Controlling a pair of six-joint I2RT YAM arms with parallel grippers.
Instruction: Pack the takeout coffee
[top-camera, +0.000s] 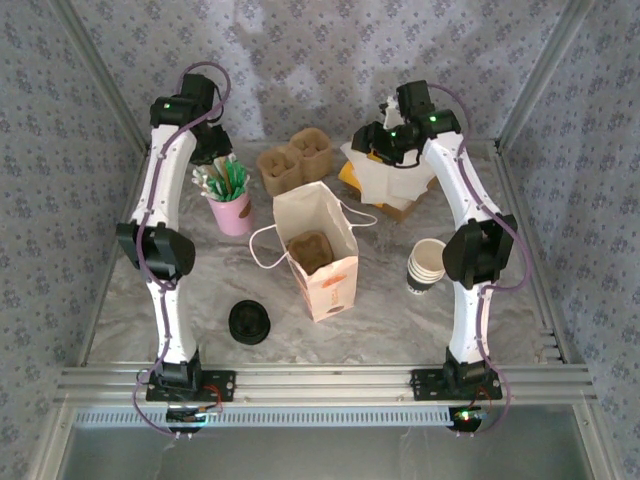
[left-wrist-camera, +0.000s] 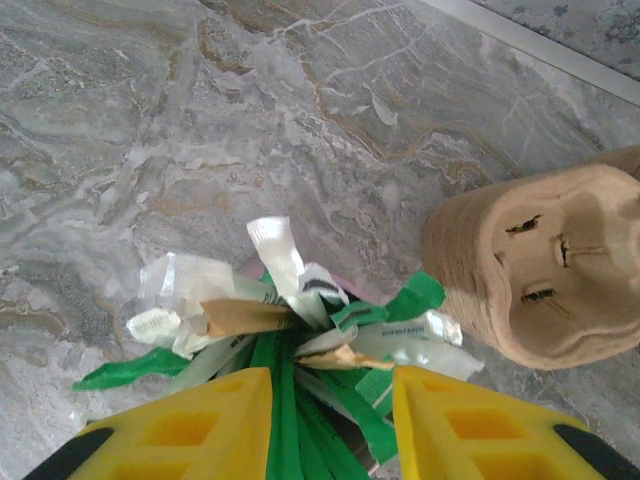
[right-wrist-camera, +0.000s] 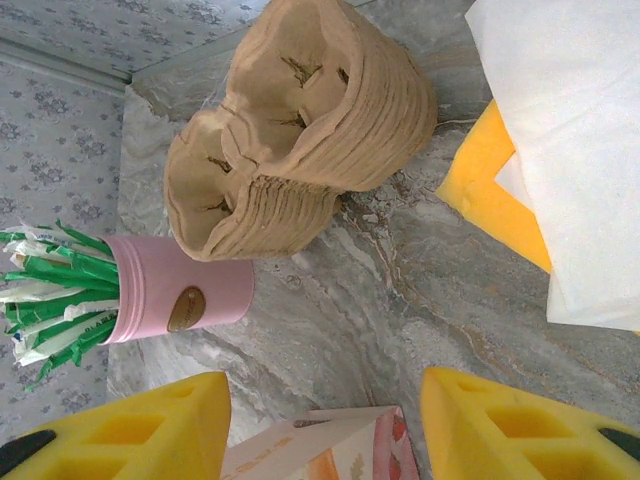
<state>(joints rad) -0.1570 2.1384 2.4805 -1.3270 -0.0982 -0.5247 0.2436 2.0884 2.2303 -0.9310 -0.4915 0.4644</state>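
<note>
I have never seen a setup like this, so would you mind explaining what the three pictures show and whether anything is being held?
These are two robot arms bolted at the near edge of a marble-patterned table, each ending in a two-finger pincer with yellow pads. The overhead picture looks down from behind the arms. The other two come from cameras on the wrists.

On the table stand an open paper bag with something brown inside, a pink cup of wrapped packets, stacked cardboard cup carriers, white napkins, a stack of paper cups and a black lid.

The left pincer hangs straight over the pink cup, its fingers on either side of the packets; I cannot tell whether it grips any. The right pincer stands open near the carriers, holding nothing.
</note>
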